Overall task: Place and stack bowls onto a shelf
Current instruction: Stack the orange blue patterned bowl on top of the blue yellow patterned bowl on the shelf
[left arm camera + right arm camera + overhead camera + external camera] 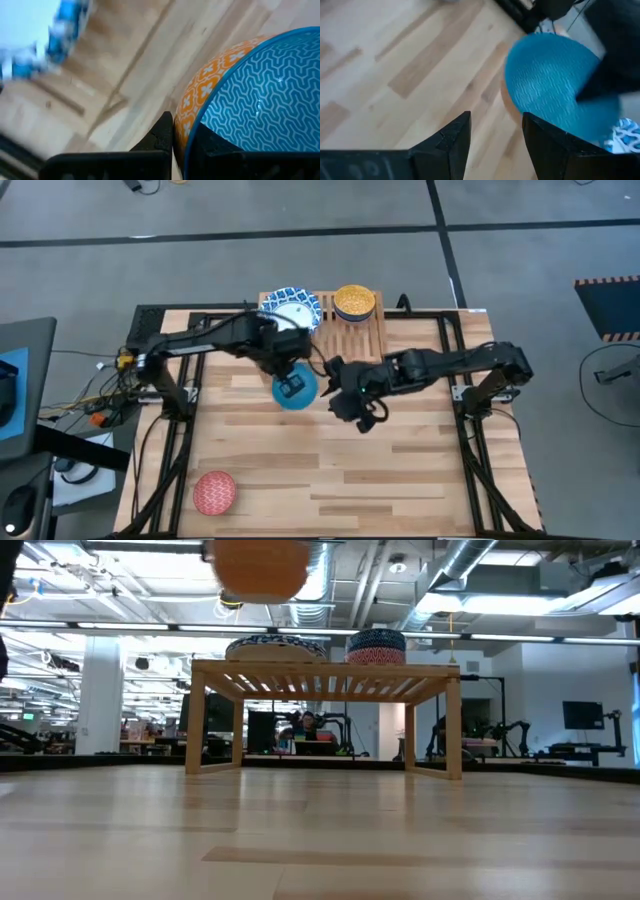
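My left gripper (291, 387) is shut on a light blue bowl (296, 391) with an orange patterned outside, held up in front of the shelf (352, 332). The low view shows the bowl's orange underside (260, 565) high above the table. My right gripper (333, 385) is open and empty just to the right of the bowl, its fingers (455, 137) pointing toward it. A wide white bowl with a blue rim (292, 306) and a small bowl that is yellow inside (354, 302) rest on the shelf's slatted top. A red bowl (213, 491) sits on the table at the near left. My left gripper pinches the light blue bowl's rim (187, 125), one finger (210, 145) inside the bowl and one (162, 132) outside on the orange wall. The fingers come from above, pointing down. The bowl hangs lifted clear of the table, its opening up.
The shelf stands at the table's far edge, near the middle (325, 680); the part of its top between the two bowls is bare. The wooden tabletop (380, 470) spreads toward the near edge. Black frame rails (180, 440) run along the table's sides.
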You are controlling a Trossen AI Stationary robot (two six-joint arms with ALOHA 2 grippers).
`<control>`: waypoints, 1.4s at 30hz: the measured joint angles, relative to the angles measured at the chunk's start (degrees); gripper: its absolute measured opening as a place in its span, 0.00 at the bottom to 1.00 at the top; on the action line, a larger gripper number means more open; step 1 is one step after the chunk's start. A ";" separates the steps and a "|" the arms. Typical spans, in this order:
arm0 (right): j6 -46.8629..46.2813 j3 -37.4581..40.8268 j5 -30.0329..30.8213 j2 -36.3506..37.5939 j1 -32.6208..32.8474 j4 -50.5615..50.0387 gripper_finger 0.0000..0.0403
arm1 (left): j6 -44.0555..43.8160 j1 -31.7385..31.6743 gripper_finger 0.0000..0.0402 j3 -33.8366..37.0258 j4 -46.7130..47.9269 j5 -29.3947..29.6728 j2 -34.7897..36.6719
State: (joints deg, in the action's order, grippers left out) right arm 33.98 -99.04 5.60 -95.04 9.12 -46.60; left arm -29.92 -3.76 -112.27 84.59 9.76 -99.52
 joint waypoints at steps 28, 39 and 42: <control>25.74 0.02 16.39 0.17 7.34 -2.81 0.46 | 43.06 -2.72 0.01 -11.64 -3.54 -20.38 -8.46; 31.67 0.02 14.08 0.17 8.40 1.86 0.46 | 58.81 -2.13 0.01 -11.56 -6.50 -20.42 -8.44; 30.61 0.02 15.29 0.19 8.50 0.62 0.46 | 61.49 -1.98 0.01 -11.56 -5.42 -17.20 -8.44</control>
State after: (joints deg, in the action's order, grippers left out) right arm 64.59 -99.02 20.89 -94.85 17.63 -45.98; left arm 31.57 -5.74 -123.83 79.18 -7.44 -107.96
